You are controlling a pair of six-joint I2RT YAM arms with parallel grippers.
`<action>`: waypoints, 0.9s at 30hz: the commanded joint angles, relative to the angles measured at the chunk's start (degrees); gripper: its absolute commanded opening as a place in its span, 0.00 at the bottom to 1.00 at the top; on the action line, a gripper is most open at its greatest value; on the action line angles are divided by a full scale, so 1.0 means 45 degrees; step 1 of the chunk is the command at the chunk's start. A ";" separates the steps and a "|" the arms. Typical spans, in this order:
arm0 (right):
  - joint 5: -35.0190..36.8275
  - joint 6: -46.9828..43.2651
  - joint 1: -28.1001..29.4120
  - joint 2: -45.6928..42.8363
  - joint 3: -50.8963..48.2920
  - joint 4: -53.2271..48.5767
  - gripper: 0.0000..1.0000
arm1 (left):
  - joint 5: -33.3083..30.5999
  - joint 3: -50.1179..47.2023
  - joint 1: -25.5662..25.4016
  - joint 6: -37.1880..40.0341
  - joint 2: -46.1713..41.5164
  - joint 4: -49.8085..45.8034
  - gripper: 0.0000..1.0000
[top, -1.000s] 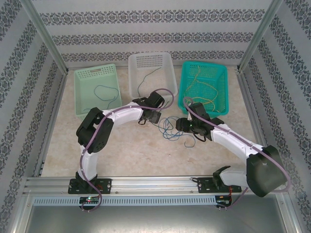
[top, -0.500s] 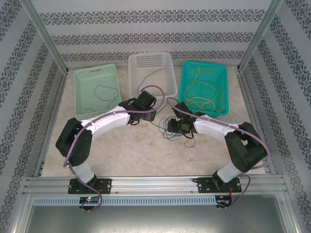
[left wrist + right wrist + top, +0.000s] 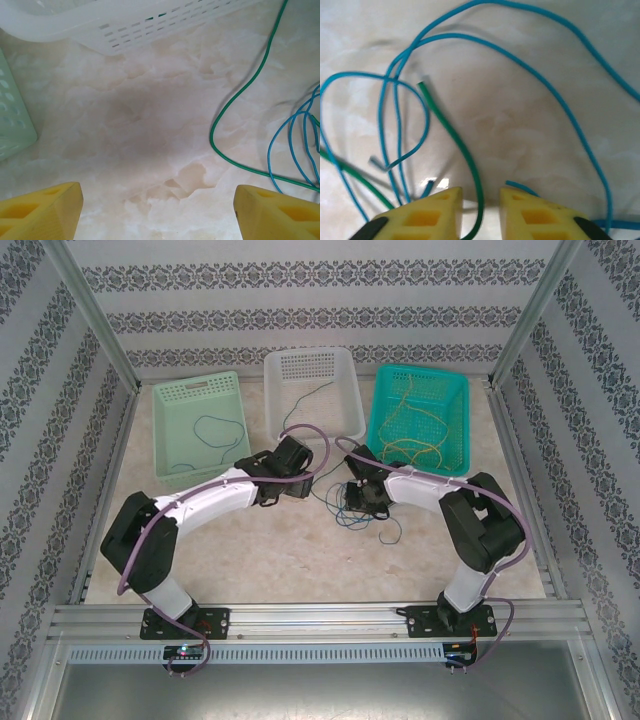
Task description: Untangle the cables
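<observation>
Green cable (image 3: 457, 142) grasp under way: right tool (image 3: 481, 200) near-shut around it, unpinched; left tool (image 3: 157, 205) wide, empty. Next: clamp, lift off blue cable (image 3: 555, 97).

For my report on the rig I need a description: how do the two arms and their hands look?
Both look alike. The left arm and the right arm have white shells between bulky black joints, with black bases on a metal rail. A thick purple cable runs loosely along each arm. The left hand and the right hand each have two yellow fingers with hollow cut-outs.
</observation>
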 commanded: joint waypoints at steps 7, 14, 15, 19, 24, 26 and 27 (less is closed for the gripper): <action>0.0477 0.0294 0.0219 -0.0436 -0.0393 0.0015 0.00 | -0.0364 -0.0497 0.0024 -0.0121 -0.0657 0.0560 0.80; 0.1023 0.0121 0.0550 -0.2167 -0.0180 -0.0848 0.00 | -0.0365 -0.0582 0.0045 -0.0095 -0.0653 0.0521 0.80; 0.1269 0.0058 0.0651 -0.2578 -0.0173 -0.1027 0.00 | -0.0352 -0.0608 0.0040 -0.0099 -0.0706 0.0555 0.80; 0.2381 -0.0653 0.1165 -0.4249 -0.0234 -0.1473 0.00 | 0.0208 -0.0889 0.0055 0.0097 -0.0906 0.1021 0.80; 0.3423 -0.2026 0.1711 -0.5140 -0.0020 -0.2869 0.00 | 0.2160 -0.1259 0.0074 0.0338 -0.1025 0.2207 0.80; 0.4088 -0.2363 0.2054 -0.5275 -0.0001 -0.3235 0.00 | 0.2558 -0.1211 0.0074 0.0150 -0.0909 0.2334 0.80; 0.4454 -0.2473 0.2264 -0.5372 -0.0024 -0.3299 0.00 | 0.2767 -0.1191 0.0073 0.0055 -0.0830 0.2391 0.80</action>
